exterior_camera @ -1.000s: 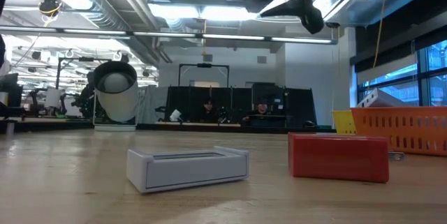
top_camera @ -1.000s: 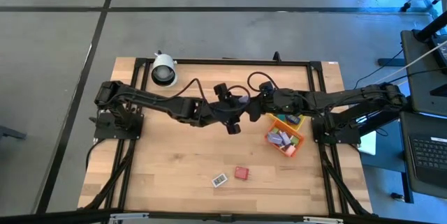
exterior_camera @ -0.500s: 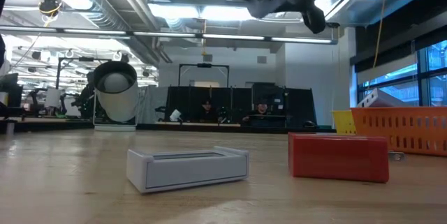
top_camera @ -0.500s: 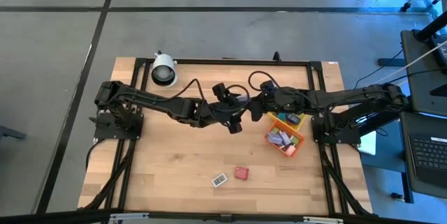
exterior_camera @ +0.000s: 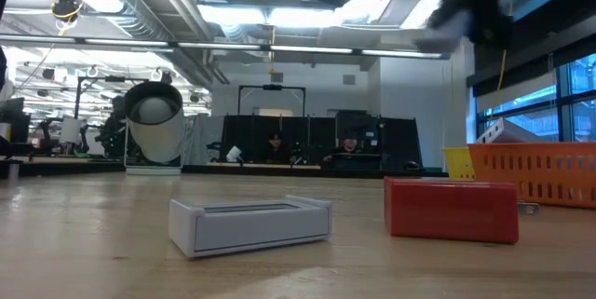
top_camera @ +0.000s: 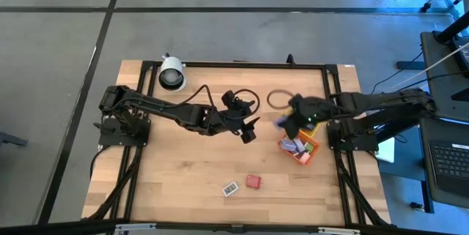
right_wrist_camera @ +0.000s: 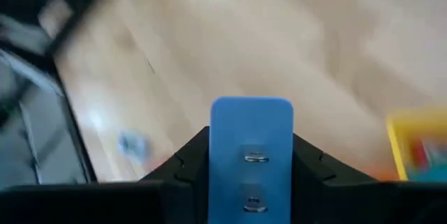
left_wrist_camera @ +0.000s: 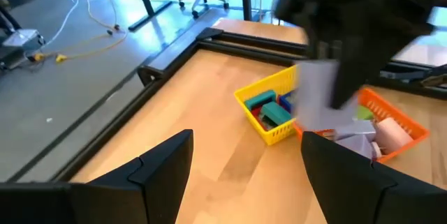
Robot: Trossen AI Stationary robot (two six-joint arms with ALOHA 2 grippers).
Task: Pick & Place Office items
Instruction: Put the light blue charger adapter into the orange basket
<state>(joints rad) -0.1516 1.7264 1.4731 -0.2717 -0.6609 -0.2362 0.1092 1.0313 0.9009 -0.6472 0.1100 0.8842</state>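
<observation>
My right claw [right_wrist_camera: 251, 165] pinches a flat blue piece [right_wrist_camera: 251, 147] and holds it up in the air, just beside the orange bin [top_camera: 299, 147] and the yellow bin [left_wrist_camera: 269, 116]. My left claw [top_camera: 248, 127] hangs over the middle of the surface [top_camera: 183, 169] with its fingers spread and nothing in them. Little blocks lie in both bins. A red block [top_camera: 253, 181] and a white piece [top_camera: 230, 189] lie near each other on the wood, well apart from the bins.

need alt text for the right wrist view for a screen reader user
The right gripper is shut on a flat blue block with two small metal marks on its face, held above a blurred wooden table. A yellow bin shows at one edge.
</observation>
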